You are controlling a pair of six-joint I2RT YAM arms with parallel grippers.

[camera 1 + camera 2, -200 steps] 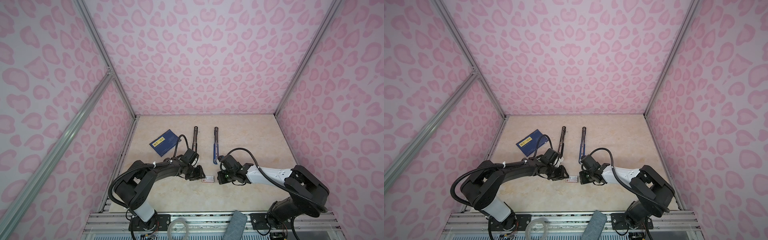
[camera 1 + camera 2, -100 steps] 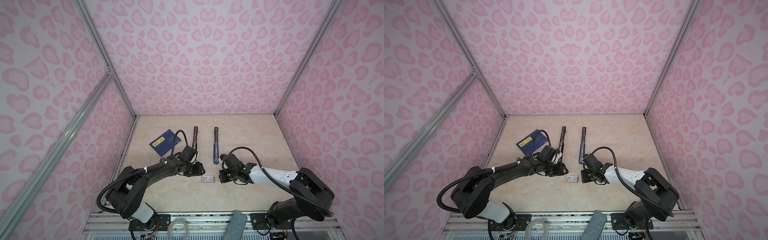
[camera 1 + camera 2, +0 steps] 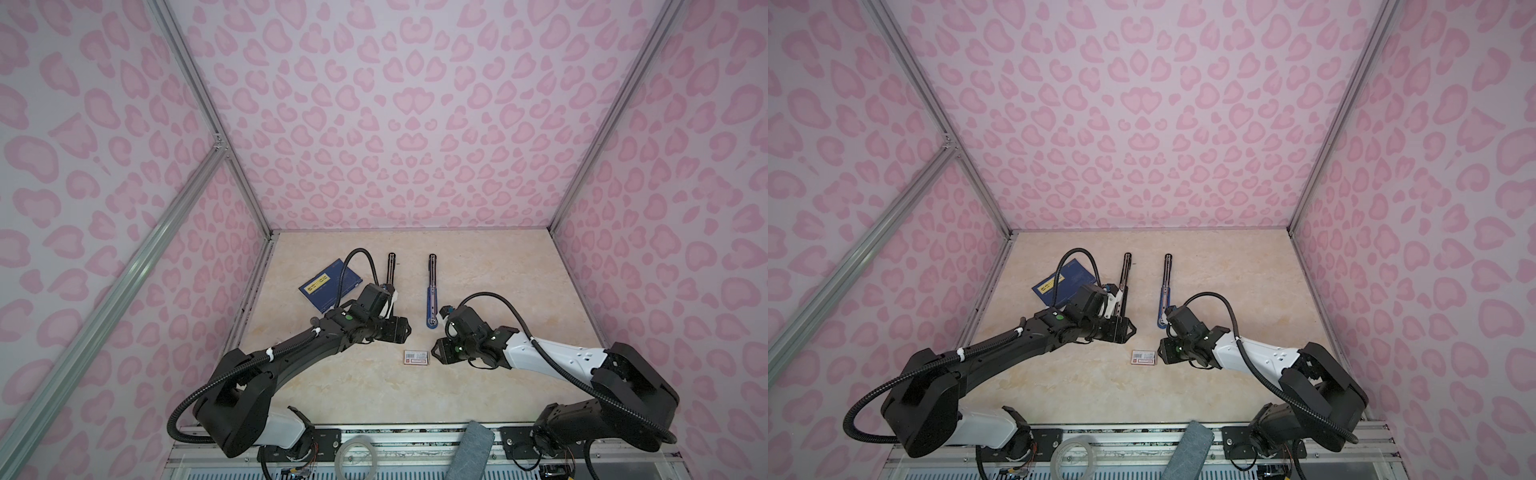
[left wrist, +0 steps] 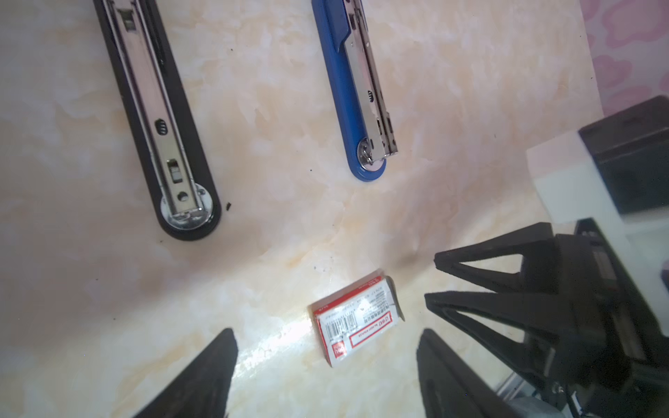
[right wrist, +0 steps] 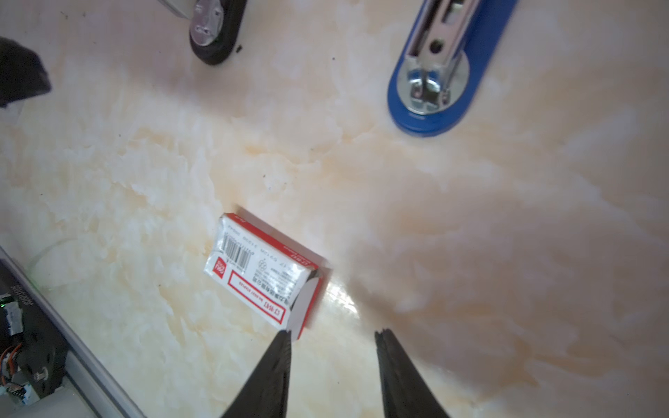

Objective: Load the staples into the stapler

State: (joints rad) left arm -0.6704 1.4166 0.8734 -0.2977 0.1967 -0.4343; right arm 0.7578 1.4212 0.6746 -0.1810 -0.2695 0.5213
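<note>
Left arm [image 3: 291,361]: black links, white base segment, green indicator dot [image 3: 346,318], white cable ties [image 3: 270,354]. Right arm [image 3: 552,359]: white forearm, black joints. Black corrugated cables [image 3: 489,294] at both wrists. Fingers [image 4: 506,300]: black, triangular, open-truss.

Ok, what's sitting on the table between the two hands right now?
Only the small white red-labelled box, flat on the table, between left hand and right hand; both top views show it, gripped by neither.

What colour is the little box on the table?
White with red trim and a black barcode. The little box shows best in the right wrist view.
</note>
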